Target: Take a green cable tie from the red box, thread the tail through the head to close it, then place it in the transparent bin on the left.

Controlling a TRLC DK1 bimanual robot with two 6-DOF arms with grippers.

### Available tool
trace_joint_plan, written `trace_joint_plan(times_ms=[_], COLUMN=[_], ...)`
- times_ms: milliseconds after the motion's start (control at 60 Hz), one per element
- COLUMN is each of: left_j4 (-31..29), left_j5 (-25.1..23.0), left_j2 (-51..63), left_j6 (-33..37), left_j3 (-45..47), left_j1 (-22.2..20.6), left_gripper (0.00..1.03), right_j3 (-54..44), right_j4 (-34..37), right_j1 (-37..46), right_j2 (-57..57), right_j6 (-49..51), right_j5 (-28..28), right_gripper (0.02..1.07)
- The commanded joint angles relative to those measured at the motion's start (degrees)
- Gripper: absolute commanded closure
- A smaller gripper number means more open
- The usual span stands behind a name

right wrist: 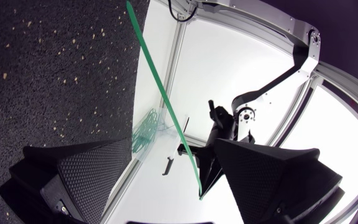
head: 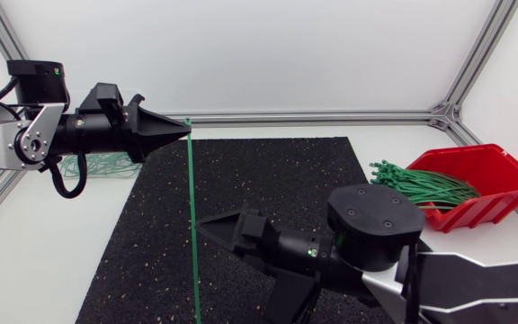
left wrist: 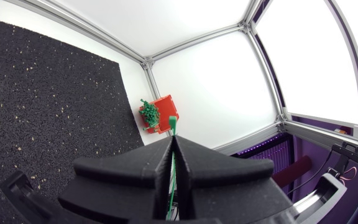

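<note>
My left gripper is held high over the mat's far left corner, shut on a green cable tie near its upper end. The tie hangs straight down towards the table's front edge. In the left wrist view its end sticks out past the closed fingertips. My right gripper is well above the table at the front centre, open wide, and in the right wrist view the tie runs between its fingers without touching either. The red box of green ties stands at the right. The transparent bin lies behind my left arm.
A black speckled mat covers the middle of the white table. Aluminium frame rails run along the back and sides. Several closed green ties lie in the bin.
</note>
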State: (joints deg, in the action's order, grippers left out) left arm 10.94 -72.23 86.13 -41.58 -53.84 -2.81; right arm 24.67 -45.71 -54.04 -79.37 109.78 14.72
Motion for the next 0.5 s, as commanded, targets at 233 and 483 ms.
trace_joint_plan(times_ms=[233,483], left_j4=[0.05,-0.74], left_j5=[-1.43,-1.34], left_j2=[1.59,1.5], left_j6=[-0.25,-0.25], left_j3=[-1.17,-1.26], left_j1=[0.35,-0.27], left_gripper=[1.0,1.0], right_j3=[-1.02,-2.96], right_j4=[-11.33,-12.38], right_j1=[-1.59,-0.89], right_j2=[-6.67,-9.4], right_j6=[0.7,0.35], right_j5=[8.22,12.61], right_gripper=[0.06,0.11])
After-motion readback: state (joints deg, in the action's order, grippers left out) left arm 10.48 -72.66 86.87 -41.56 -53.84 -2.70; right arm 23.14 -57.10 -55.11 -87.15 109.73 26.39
